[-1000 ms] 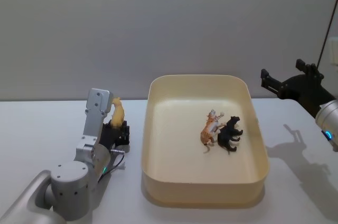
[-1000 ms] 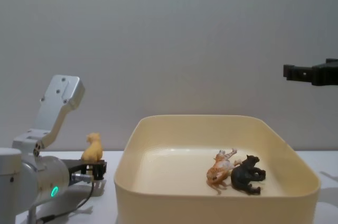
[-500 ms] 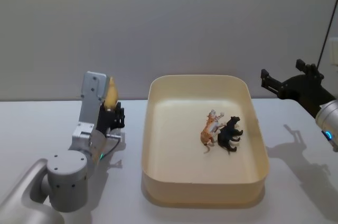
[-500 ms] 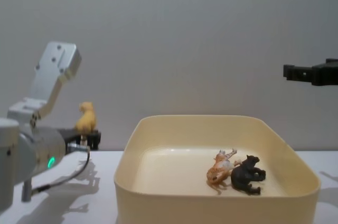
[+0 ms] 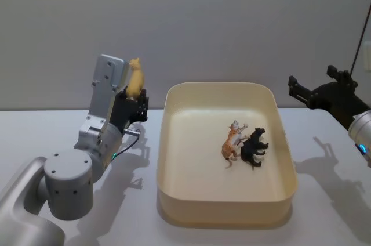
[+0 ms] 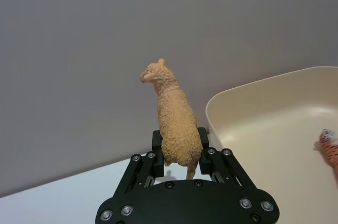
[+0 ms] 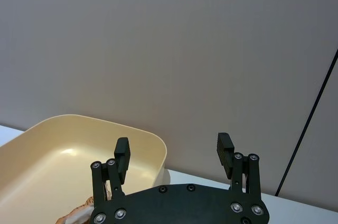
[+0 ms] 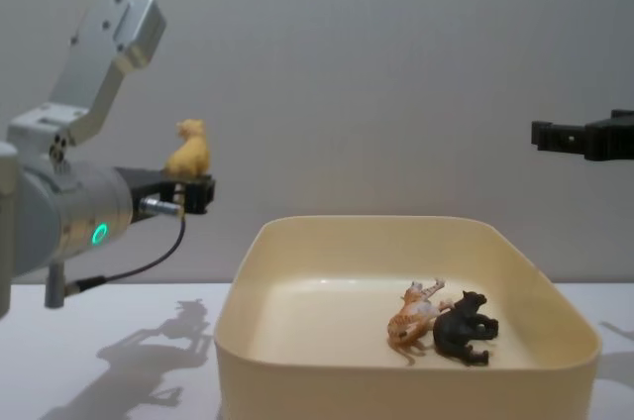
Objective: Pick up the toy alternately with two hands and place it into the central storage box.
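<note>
Lifted clear of the tabletop (image 5: 69, 130) since a second ago, the left gripper (image 5: 134, 100) clamps a tan sheep (image 6: 173, 118) just left of the storage box (image 5: 174, 141); right gripper (image 7: 174, 152) hangs open, well right.

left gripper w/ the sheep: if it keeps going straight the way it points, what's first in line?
Probably nothing close. The left gripper, shut on the sheep, points level, above and left of the storage box, so the grey wall comes first; depth unclear.

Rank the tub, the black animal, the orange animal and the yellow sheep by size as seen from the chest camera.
1. Cream tub, by far.
2. Black animal and orange animal: near alike, no clear order.
3. Yellow sheep in the left claw looks smallest, but its distance differs, so unsure.
</note>
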Tool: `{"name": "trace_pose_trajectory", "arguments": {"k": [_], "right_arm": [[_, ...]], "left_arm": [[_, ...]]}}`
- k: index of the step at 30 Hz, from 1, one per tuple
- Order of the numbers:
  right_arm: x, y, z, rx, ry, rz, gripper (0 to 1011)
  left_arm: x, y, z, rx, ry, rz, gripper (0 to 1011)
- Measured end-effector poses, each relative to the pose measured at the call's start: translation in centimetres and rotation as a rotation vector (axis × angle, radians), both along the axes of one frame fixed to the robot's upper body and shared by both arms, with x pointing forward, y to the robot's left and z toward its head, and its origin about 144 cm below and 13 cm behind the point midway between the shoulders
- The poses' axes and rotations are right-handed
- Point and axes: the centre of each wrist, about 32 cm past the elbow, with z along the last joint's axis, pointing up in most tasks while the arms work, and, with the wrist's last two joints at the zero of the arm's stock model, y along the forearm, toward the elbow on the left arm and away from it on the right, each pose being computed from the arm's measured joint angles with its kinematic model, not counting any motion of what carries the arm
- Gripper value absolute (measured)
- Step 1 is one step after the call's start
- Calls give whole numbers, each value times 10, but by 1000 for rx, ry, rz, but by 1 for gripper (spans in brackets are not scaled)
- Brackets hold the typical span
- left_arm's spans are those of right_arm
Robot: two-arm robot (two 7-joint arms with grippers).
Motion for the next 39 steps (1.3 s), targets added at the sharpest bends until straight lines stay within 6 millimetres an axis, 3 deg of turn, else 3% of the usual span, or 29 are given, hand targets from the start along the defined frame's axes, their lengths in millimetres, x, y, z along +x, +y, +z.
{"name": "trace_pose_trajectory", "arguments": {"k": [14,24,39], "right_arm": [[0,0,0,0,0,0,1001],[0,0,0,0,0,0,1001],[0,0,0,0,0,0,1001]], "left_arm": [[-4,-8,24,15,10,-179,327],[-1,-24,37,65,29,-348,331],[5,-45,45,139,54,-500,775]]}}
